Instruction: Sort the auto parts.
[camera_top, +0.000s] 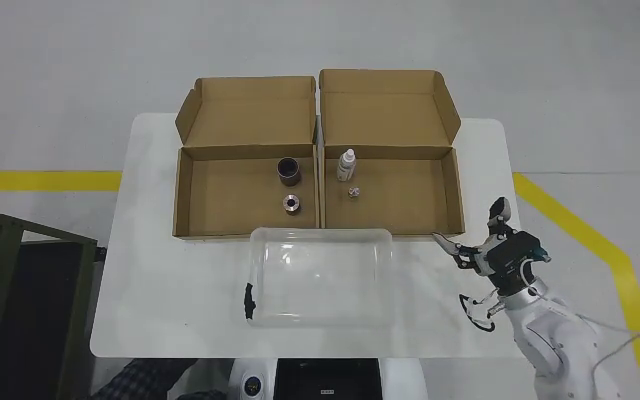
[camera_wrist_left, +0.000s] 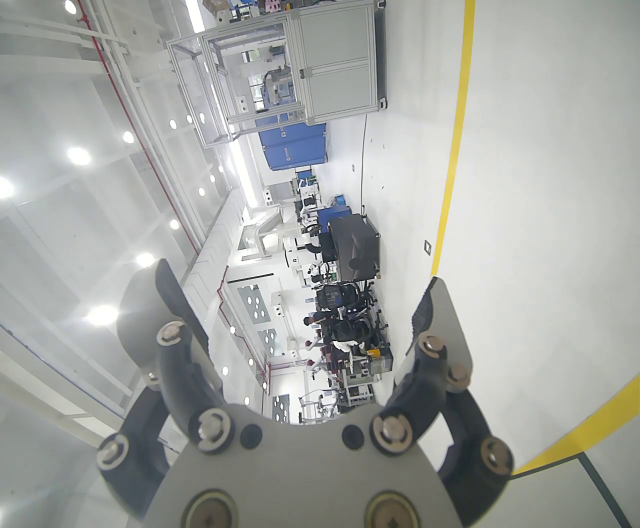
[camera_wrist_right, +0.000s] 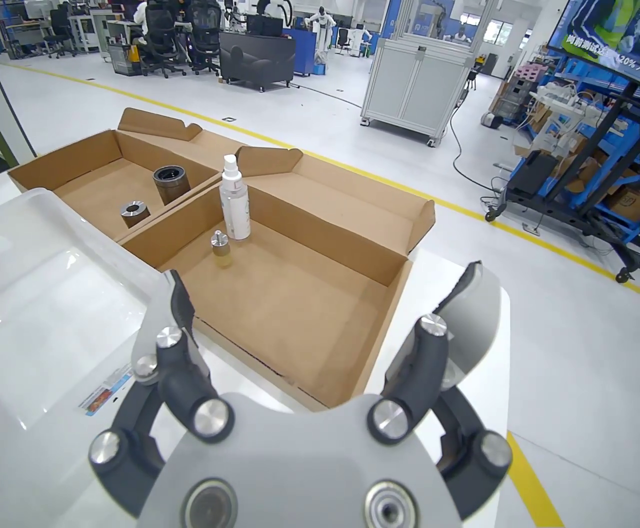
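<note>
Auto parts sit on the white table (camera_top: 150, 300) in two open cardboard boxes side by side, left box (camera_top: 225, 195) and right box (camera_top: 410, 195), with a clear tray (camera_top: 300, 280) just in front. Right gripper (camera_top: 450, 267) gapes wide and empty near the right box's front corner; left gripper (camera_wrist_left: 299, 275) likewise wide, empty. Dark cylinder (camera_top: 289, 171) and metal ring (camera_top: 290, 205) stand in the left box — spray bottle (camera_top: 346, 165) and small knobbed piece (camera_top: 355, 190) in the right

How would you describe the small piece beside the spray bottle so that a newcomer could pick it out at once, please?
On the white table two open cardboard boxes stand side by side; take the right box. Near its inner wall stands a white spray bottle, with the small piece just beside it. It is far shorter, with a silver knob top.
</note>
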